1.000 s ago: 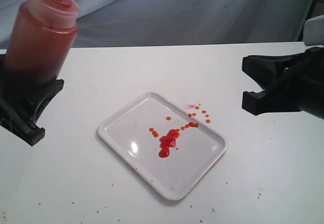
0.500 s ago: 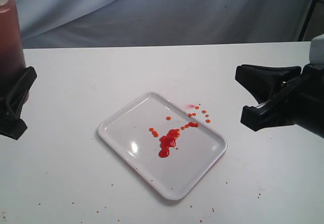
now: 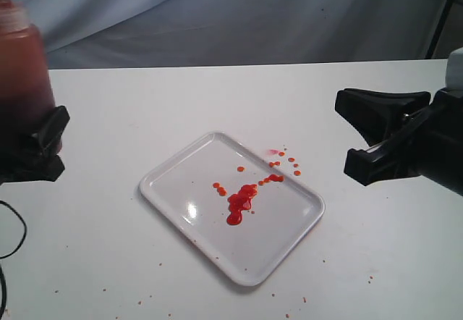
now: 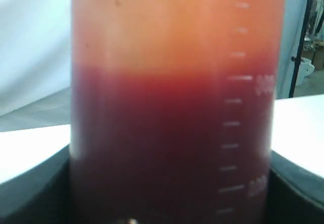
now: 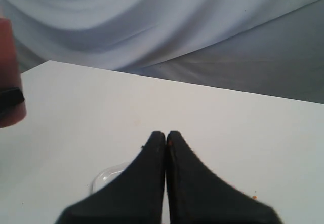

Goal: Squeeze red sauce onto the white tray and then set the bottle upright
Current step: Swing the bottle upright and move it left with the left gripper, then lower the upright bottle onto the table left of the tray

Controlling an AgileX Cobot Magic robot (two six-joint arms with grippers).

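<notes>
At the far left, the left gripper [image 3: 40,146] pinches the bottle [image 3: 22,66] low on its body, jaws spread wide around it. The bottle stands upright, well apart from the white tray [image 3: 189,182], and the left wrist view shows dark sauce filling its lower part. Whether its base touches the table [image 3: 108,262] cannot be told. In the middle, the red sauce [image 3: 239,203] lies as a blob and drops on the tray, with a few drops on the table just past the far rim. So the squeezing looks done, and standing the bottle is the step in hand. Next, seat the base flat, then open the jaws and draw back without tipping it. On the right, the right gripper [image 5: 166,143] hangs idle, its tips pressed together on nothing.
</notes>
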